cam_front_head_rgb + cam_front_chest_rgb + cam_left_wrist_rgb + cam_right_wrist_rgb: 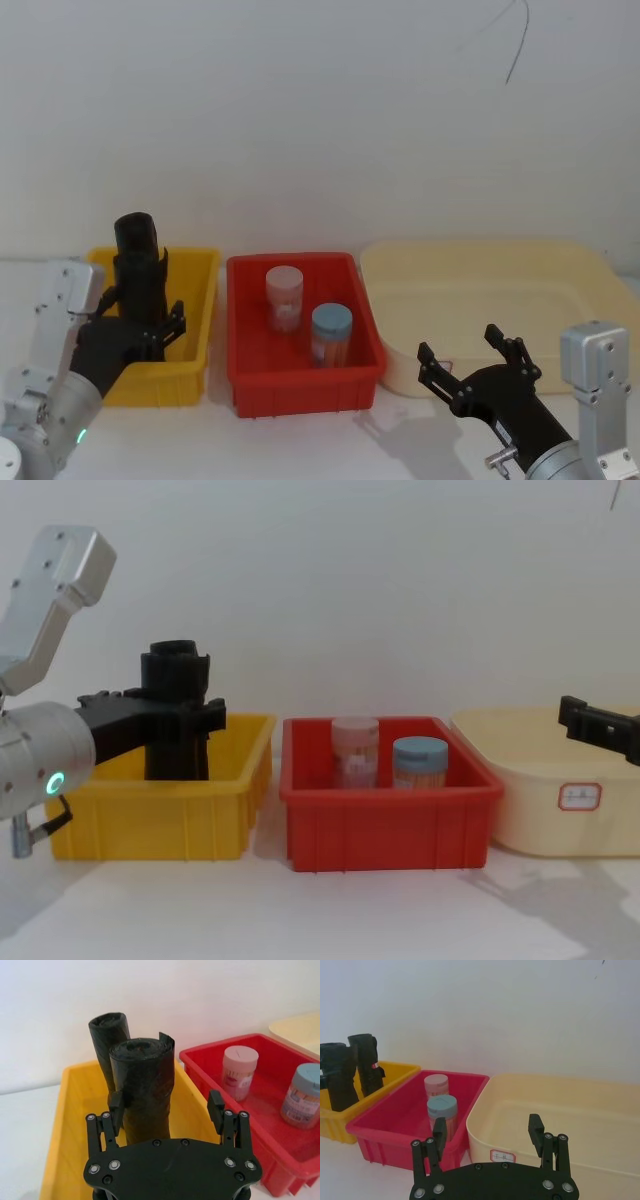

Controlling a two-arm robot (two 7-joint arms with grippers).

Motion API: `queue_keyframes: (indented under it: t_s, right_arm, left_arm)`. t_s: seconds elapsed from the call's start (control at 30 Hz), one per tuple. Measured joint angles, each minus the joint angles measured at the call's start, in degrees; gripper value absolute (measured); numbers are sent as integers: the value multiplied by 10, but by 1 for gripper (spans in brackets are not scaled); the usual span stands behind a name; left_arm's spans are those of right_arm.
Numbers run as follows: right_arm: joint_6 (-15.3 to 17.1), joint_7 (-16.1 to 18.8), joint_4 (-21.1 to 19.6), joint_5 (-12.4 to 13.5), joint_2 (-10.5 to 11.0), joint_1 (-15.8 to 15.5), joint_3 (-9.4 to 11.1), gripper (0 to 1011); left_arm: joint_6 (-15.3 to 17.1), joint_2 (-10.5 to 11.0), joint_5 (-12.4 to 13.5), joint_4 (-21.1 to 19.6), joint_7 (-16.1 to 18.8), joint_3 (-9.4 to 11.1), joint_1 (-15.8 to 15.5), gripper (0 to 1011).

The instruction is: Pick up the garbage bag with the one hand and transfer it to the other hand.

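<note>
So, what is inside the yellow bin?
Two black garbage bag rolls stand upright in the yellow bin: the nearer roll between the fingers of the open left gripper, the other roll behind it. The bin floor under and behind them is covered.

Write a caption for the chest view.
Left pincer open around a garbage bag in the yellow bin; right pincer hovers apart.

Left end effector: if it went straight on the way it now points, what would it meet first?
The nearer garbage bag roll in the yellow bin, standing between the open fingers of the left end effector; a second roll stands behind. Exact gap unclear.
</note>
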Motion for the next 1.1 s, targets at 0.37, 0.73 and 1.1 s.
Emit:
queue_keyframes:
  t_s: [0.37, 0.73, 1.1]
  right_arm:
    - [0, 0, 0, 0, 0, 0, 0, 1001]
    - [0, 0, 0, 0, 0, 0, 0, 1001]
    - [0, 0, 0, 0, 0, 0, 0, 1001]
  left_arm:
    - [-8, -14, 6, 22, -2, -5, -19, 1001]
    - [-10, -22, 11, 37, -5, -8, -29, 1000]
    - [-6, -22, 14, 29, -5, -17, -24, 1001]
